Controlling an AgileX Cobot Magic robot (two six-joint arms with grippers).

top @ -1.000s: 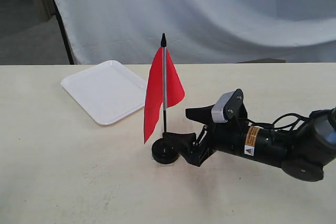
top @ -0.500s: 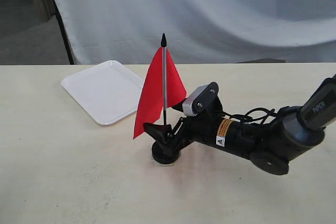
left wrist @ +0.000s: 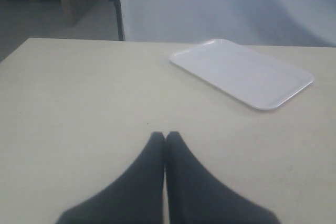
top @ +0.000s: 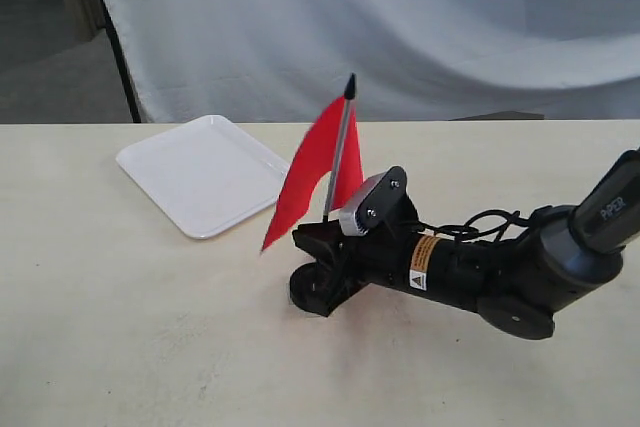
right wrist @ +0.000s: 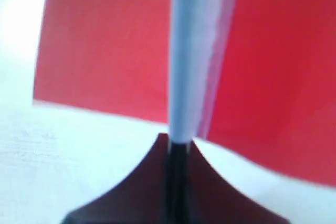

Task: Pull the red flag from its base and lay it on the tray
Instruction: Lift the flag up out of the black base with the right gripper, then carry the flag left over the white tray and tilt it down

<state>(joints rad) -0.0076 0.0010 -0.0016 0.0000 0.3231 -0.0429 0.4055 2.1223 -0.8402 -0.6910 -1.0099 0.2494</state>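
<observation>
The red flag leans to the right, its black tip up near the backdrop. My right gripper is shut on the black lower part of its pole, just above the round black base, which sits on the table partly hidden by the fingers. In the right wrist view the silver pole rises from between the closed fingers with red cloth behind. The white tray lies empty at the back left, also seen as the tray in the left wrist view. My left gripper is shut on nothing.
A pale cloth backdrop hangs behind the table's far edge. The right arm stretches low across the table from the right. Bare tabletop lies in front of the tray.
My right gripper moved left onto the pole and shut on it. The flag, upright before, now tilts to the right with its cloth swung out.
</observation>
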